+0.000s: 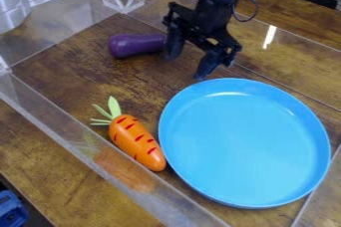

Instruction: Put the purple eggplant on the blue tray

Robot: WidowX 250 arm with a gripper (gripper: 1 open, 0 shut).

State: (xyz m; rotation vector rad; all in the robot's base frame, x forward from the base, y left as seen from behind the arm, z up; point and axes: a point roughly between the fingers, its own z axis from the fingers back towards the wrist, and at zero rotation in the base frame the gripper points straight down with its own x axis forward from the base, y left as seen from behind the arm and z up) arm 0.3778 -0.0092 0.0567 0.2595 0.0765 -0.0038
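Overall, the dark gripper (189, 52) hangs over the far part of the wooden surface (67, 77), its two fingers spread well apart with a gap between them. One finger reaches down on the side of the purple eggplant (136, 45), close to that vegetable's end; whether the two touch is hard to tell. The other finger points down just beyond the far rim of the blue tray (245, 141). The eggplant lies on its side on the surface, off the tray, toward the upper left of the view, with its length running roughly across the view. The tray, round and bright blue with a raised rim, sits flat at the lower right and holds nothing. Just beside its left edge lies an orange carrot (136, 141) with dark stripes, its green leaves (106, 112) pointing up and to the left, away from the tray. A clear wall (100, 156) runs diagonally along the near left side of the surface, and beyond it, at the lower left corner of the view, part of a blue object (11, 211) shows, too cut off to identify.
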